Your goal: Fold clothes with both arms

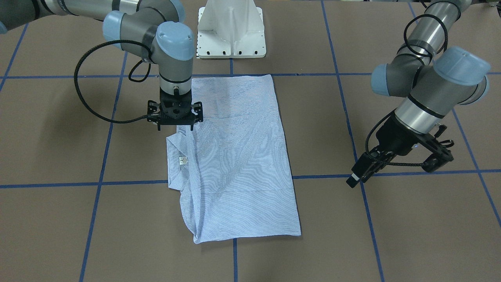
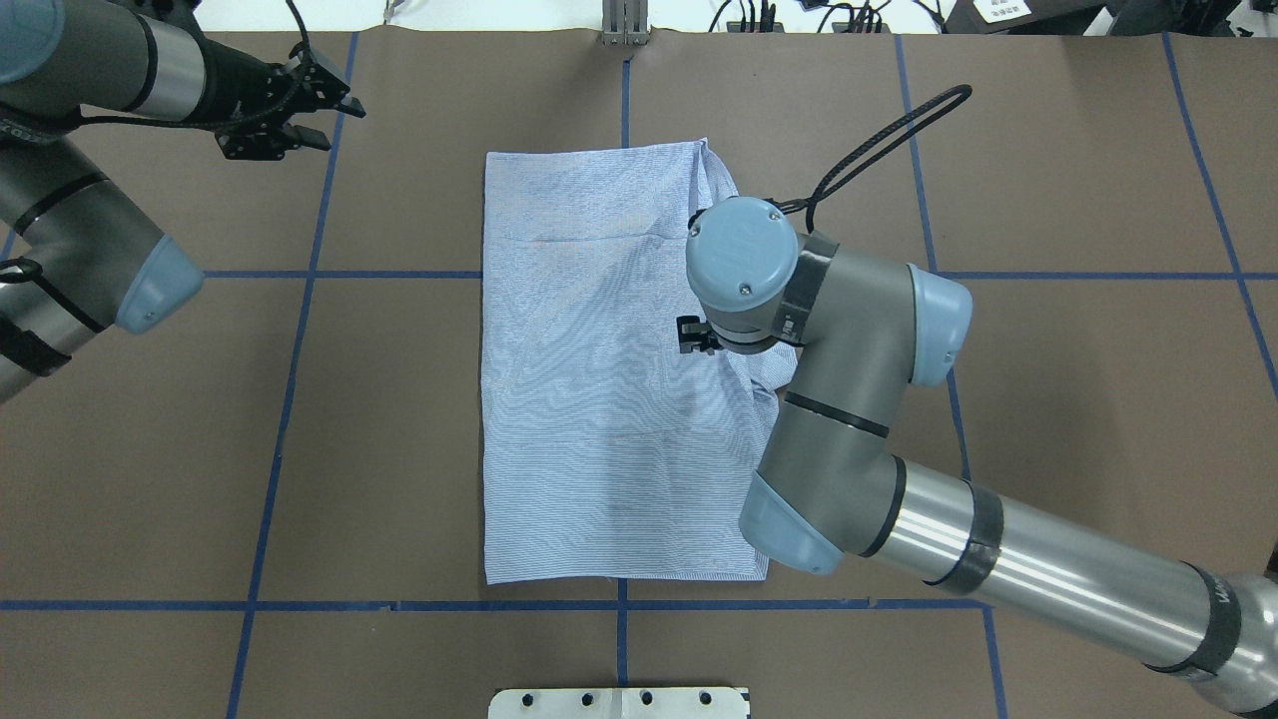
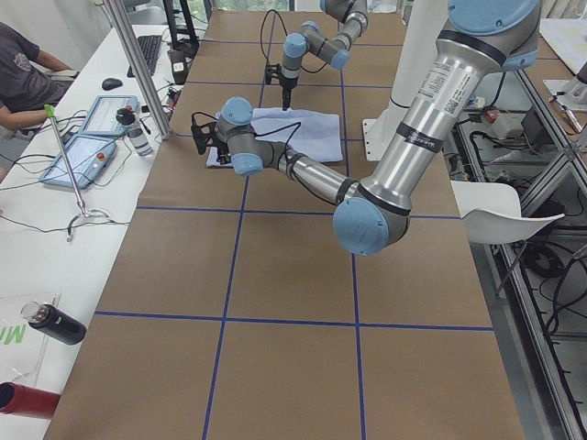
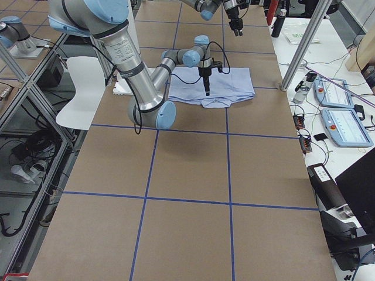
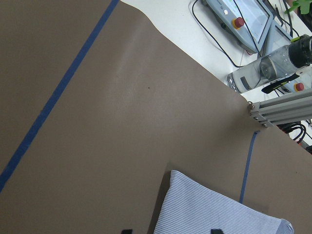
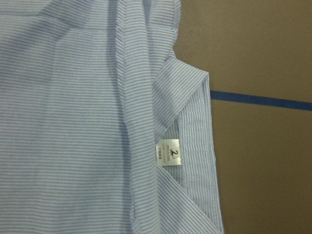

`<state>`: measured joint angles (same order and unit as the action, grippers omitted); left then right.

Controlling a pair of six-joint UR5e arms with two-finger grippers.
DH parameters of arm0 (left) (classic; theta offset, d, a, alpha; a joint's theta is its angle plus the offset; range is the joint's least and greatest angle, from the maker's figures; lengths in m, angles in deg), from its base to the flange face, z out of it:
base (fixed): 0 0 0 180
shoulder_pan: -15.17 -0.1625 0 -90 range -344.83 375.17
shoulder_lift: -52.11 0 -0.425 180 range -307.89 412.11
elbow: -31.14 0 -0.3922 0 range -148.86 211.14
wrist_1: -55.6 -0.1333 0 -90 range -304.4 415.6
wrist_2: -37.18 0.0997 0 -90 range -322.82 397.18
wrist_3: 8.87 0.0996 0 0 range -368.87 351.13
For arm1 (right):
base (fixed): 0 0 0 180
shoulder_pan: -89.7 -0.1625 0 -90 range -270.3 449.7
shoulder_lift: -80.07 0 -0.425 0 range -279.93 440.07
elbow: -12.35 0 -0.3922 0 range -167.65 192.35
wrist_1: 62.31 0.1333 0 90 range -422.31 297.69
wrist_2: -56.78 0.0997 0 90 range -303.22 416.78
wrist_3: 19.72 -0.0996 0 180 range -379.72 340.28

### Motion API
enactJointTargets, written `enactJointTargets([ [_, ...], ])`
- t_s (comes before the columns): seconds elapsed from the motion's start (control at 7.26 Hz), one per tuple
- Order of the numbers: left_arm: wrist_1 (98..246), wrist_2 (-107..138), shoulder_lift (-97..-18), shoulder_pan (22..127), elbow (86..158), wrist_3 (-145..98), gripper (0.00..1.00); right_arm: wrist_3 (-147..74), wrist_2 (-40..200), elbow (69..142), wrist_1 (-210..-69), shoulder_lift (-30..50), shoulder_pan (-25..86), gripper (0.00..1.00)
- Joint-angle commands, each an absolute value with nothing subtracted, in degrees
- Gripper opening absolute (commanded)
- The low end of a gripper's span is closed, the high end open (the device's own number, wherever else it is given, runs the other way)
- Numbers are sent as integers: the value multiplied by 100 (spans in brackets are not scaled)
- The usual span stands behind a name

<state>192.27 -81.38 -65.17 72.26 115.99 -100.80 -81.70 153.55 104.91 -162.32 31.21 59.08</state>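
The light blue striped shirt [image 1: 235, 156] lies folded into a long rectangle in the middle of the table [image 2: 399, 399]. Its collar [image 1: 174, 156] and white neck label [image 1: 183, 160] face up on one long edge. My right gripper [image 1: 175, 117] points straight down just above the shirt beside the collar. Its fingers are wide open. The right wrist view shows the label [image 6: 169, 153] and collar from close above. My left gripper [image 2: 334, 122] is open, empty and held off to the side of the shirt [image 5: 209, 214].
The white pedestal base [image 1: 231, 31] stands at the robot's edge of the table. Blue tape lines [image 2: 300, 274] cross the brown surface. Beyond the far edge are an aluminium post [image 5: 280, 109], tablets, bottles and a seated person [image 3: 18, 73].
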Motion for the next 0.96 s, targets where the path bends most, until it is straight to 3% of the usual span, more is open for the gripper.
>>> enactJointTargets([
  [0.0, 19227, -8139, -6453, 7230, 11613, -10080, 61, -8161, 15363, 9903, -15848, 3261, 5763, 100],
  [0.83, 19227, -8139, -6452, 7247, 11613, -10080, 61, -7458, 15793, 9936, -15714, 2663, 5280, 100],
])
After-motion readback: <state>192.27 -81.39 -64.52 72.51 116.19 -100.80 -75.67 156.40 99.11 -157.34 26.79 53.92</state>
